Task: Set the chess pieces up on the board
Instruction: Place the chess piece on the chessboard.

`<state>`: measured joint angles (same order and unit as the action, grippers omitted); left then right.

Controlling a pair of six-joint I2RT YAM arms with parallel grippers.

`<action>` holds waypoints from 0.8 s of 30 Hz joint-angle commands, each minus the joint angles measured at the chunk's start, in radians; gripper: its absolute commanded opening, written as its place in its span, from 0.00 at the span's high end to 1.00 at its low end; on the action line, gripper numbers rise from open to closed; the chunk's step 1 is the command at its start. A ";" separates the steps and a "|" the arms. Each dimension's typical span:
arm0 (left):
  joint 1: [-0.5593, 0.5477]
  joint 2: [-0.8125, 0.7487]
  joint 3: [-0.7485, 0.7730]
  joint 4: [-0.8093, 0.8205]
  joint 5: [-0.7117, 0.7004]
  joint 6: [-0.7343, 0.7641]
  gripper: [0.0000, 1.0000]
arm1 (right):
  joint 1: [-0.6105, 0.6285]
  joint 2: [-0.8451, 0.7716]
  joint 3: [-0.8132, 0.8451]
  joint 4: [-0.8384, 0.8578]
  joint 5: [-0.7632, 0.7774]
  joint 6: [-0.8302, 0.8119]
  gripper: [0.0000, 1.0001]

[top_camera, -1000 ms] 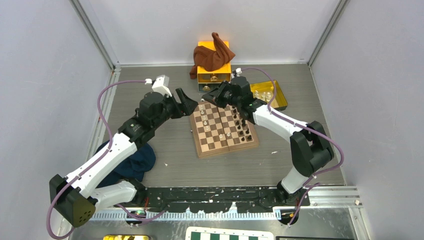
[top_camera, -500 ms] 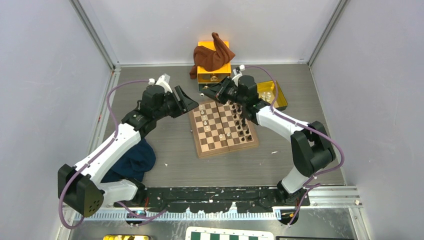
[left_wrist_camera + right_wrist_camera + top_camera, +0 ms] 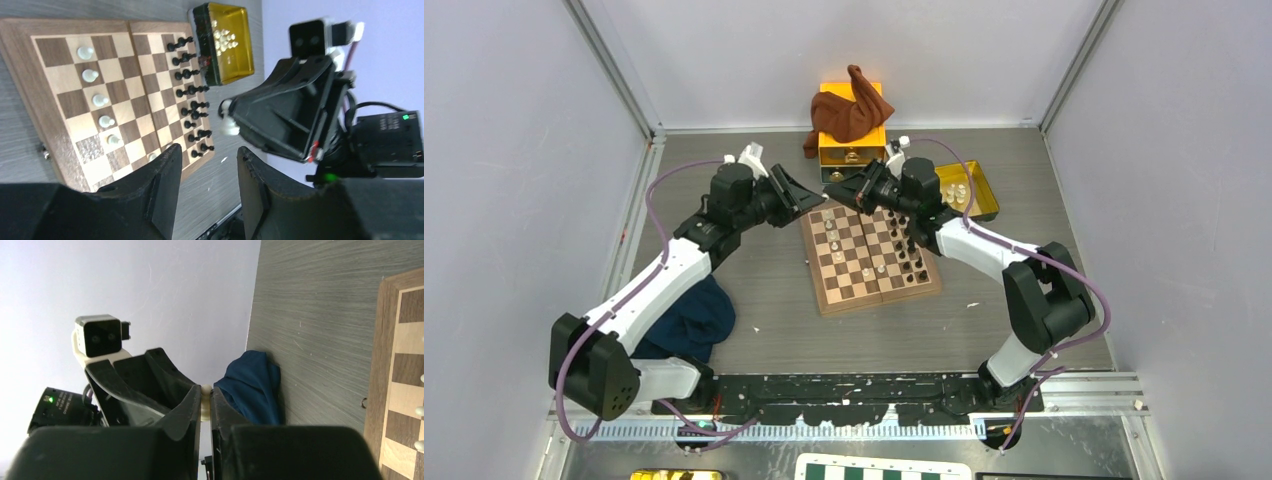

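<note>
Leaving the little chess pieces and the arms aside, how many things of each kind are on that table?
Cloths: 2 (brown cloth, blue cloth)
Board: 1
Tray: 1
Box: 1
Total: 5

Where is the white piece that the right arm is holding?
In the left wrist view, the white piece is pinched at the tip of the right end effector, to the right of the board's right edge, facing the left end effector.

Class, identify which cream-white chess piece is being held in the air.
The piece pinched in the right end effector; the others rest on the board or tray.
</note>
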<state>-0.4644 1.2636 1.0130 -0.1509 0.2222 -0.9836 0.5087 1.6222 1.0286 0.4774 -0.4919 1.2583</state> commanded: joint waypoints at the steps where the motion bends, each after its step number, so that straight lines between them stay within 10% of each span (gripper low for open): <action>1: 0.027 0.018 0.006 0.146 0.070 -0.065 0.55 | -0.002 -0.034 -0.024 0.095 -0.038 0.022 0.99; 24: 0.038 0.059 -0.027 0.233 0.131 -0.110 0.69 | 0.003 0.009 -0.029 0.178 -0.060 0.084 0.99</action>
<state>-0.4355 1.3247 0.9905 0.0124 0.3302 -1.0821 0.5083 1.6367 0.9852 0.5785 -0.5270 1.3277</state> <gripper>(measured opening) 0.318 0.144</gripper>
